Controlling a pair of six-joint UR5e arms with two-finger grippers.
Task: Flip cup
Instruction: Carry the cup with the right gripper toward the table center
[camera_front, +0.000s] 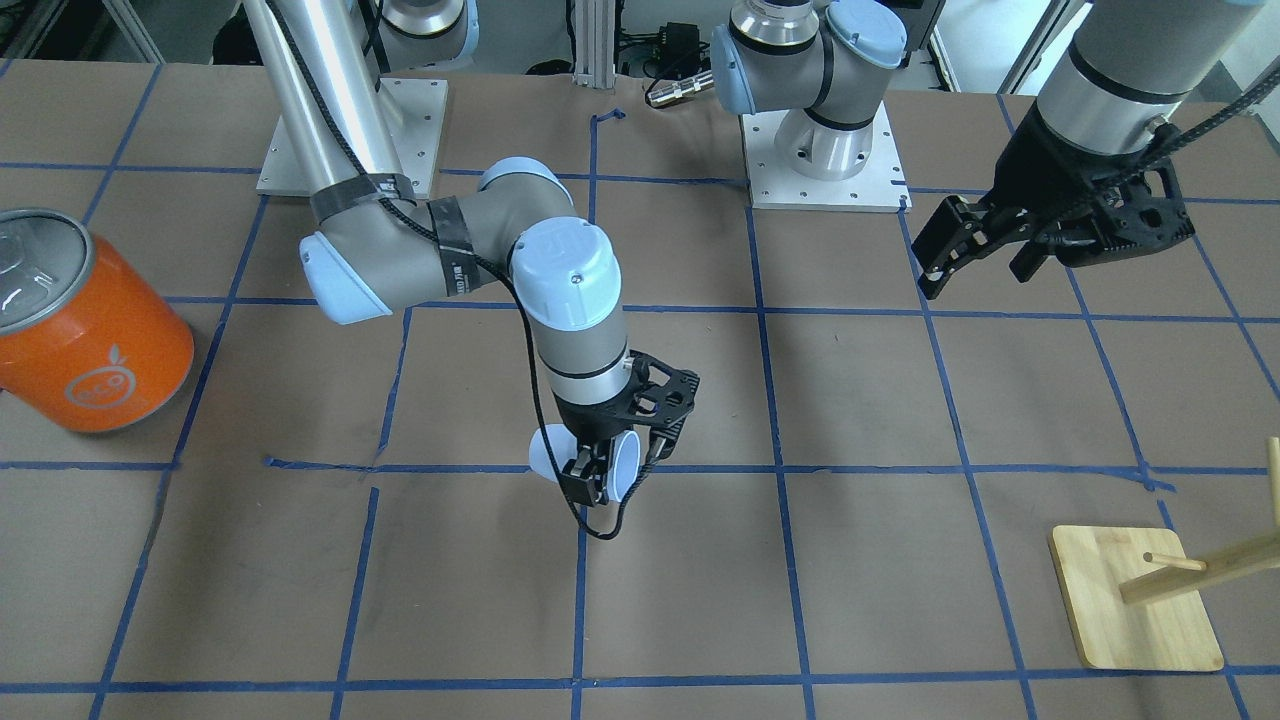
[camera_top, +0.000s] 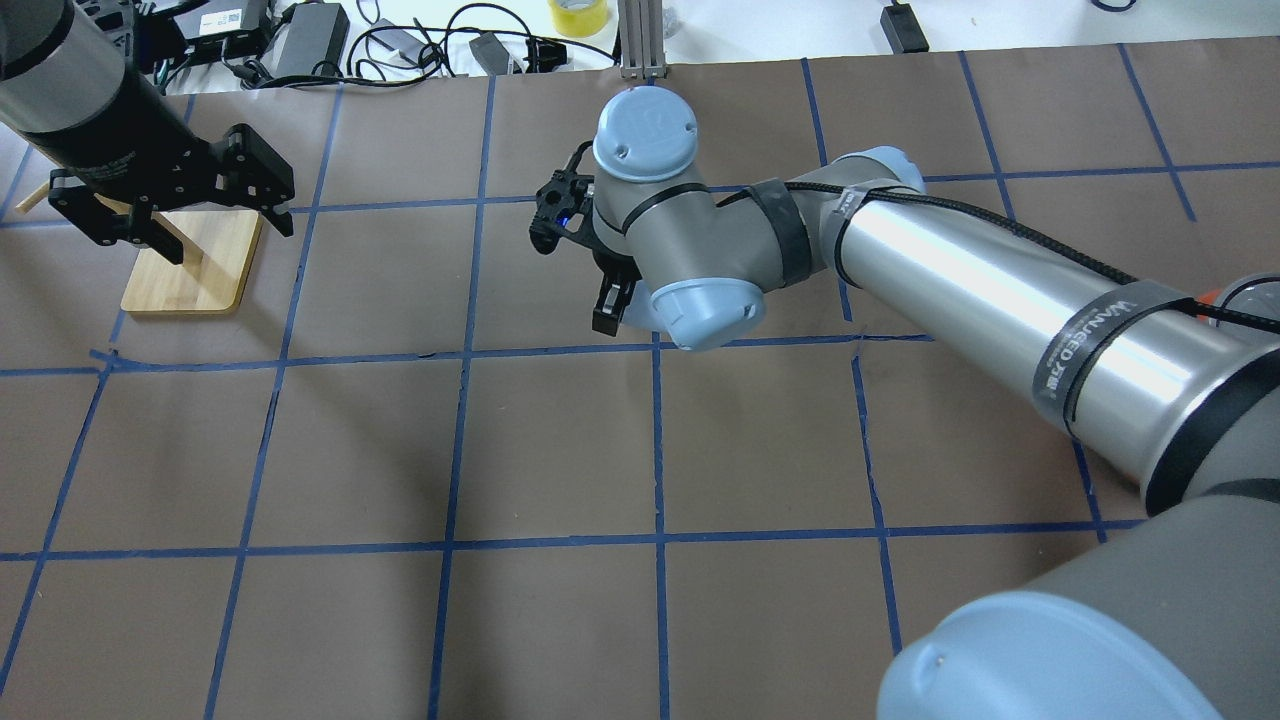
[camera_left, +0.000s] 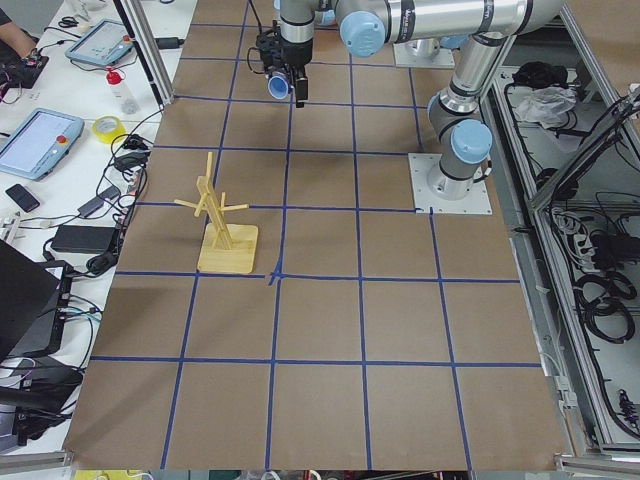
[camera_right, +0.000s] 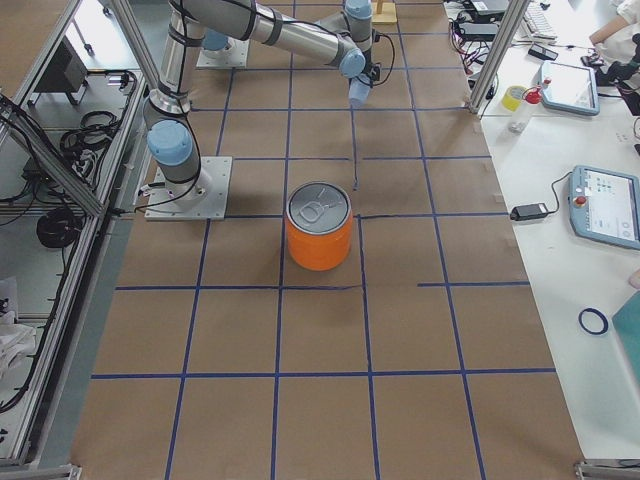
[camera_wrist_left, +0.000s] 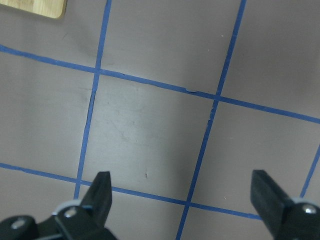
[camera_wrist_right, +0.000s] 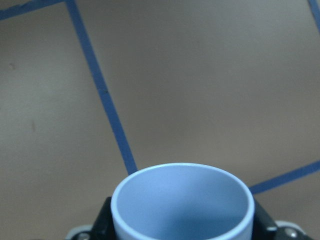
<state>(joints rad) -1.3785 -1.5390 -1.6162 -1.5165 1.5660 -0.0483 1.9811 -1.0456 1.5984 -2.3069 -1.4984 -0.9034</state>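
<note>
Clamped in right gripper (camera_front: 600, 480), off table, well away from orange can (camera_front: 95, 340): cup (camera_front: 627, 468), lying sideways. Judged about half flipped. Remaining: finish turn, set down, release. Left gripper (camera_front: 975, 275) wide, empty, farther yet from can.

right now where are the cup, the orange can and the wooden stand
cup (camera_wrist_right: 180, 212), right wrist view, inside wall below the rim
orange can (camera_front: 105, 350), front-facing view, orange side wall
wooden stand (camera_front: 1125, 615), front-facing view, flat base
</note>
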